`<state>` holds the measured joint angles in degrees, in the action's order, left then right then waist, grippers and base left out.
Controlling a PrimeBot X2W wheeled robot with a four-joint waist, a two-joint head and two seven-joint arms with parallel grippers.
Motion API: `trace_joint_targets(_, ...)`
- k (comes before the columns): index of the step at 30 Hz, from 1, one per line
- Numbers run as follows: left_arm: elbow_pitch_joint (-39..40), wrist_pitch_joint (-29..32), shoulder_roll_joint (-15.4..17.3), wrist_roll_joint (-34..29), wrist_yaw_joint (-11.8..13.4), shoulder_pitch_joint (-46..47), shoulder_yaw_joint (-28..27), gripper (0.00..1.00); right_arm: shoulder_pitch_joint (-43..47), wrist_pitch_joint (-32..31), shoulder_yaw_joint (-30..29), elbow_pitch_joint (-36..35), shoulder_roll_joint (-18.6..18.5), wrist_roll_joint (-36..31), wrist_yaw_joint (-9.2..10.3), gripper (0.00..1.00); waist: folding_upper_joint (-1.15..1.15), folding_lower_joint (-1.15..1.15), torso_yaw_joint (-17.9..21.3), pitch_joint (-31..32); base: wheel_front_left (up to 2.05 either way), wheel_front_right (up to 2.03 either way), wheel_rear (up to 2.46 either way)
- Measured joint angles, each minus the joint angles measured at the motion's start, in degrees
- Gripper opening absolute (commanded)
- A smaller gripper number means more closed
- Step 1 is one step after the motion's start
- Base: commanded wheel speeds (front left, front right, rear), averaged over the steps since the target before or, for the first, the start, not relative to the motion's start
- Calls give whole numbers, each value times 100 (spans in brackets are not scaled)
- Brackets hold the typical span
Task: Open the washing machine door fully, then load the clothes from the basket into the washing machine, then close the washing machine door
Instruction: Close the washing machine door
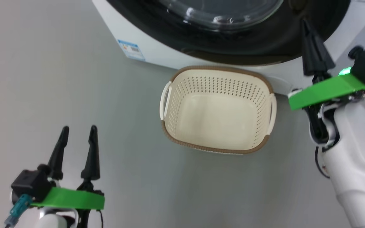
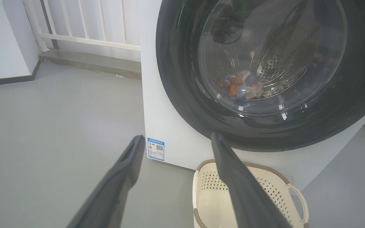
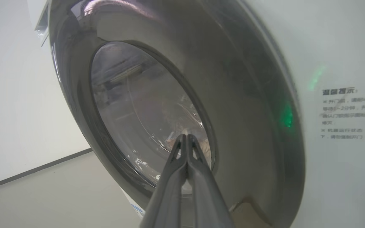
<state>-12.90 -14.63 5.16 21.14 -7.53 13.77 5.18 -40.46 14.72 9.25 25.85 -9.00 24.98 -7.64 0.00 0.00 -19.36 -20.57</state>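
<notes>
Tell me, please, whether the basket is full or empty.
Empty: the basket shows its bare cream floor; the clothes lie behind the washing machine door.

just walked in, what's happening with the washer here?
The laundry job looks close to done. The basket sits empty on the floor in front of the washing machine. The clothes lie in the drum, seen through the glass of the washing machine door, which looks shut. The right gripper is shut on nothing, by the door's lower right edge; contact is unclear. The left gripper is open and empty, left of the basket.
</notes>
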Motion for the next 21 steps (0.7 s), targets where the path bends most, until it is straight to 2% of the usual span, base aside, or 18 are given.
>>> trace_joint_targets(4,-104,0,170,-16,0,-263,-86,100,513,0,47,-98,69,34,0,0,0,0,177,323,0,0,0)
trace_joint_targets(6,-136,0,260,-44,0,-360,-103,100,705,0,85,-125,108,38,0,17,0,-1,265,445,0,0,0)
trace_joint_targets(8,-167,0,330,-66,0,-443,-151,100,892,0,133,-154,157,46,0,38,0,-1,367,559,0,0,0)
trace_joint_targets(10,-202,0,377,-67,0,-493,-185,100,1065,0,135,-191,166,54,0,52,0,-1,480,661,0,0,0)
trace_joint_targets(11,-203,0,410,-79,0,-494,-191,100,1140,0,124,-209,165,54,0,69,0,-1,535,710,0,0,0)
trace_joint_targets(14,-221,0,467,-125,0,-505,-218,100,1371,0,78,-289,167,54,0,98,0,-1,699,855,0,0,0)
trace_joint_targets(15,-221,0,475,-148,0,-526,-224,100,1451,0,41,-316,170,55,0,100,0,-1,755,902,0,0,0)
trace_joint_targets(21,-280,0,545,-174,0,-603,-298,100,1864,0,-78,-411,167,54,0,100,0,-1,1086,1139,0,0,0)
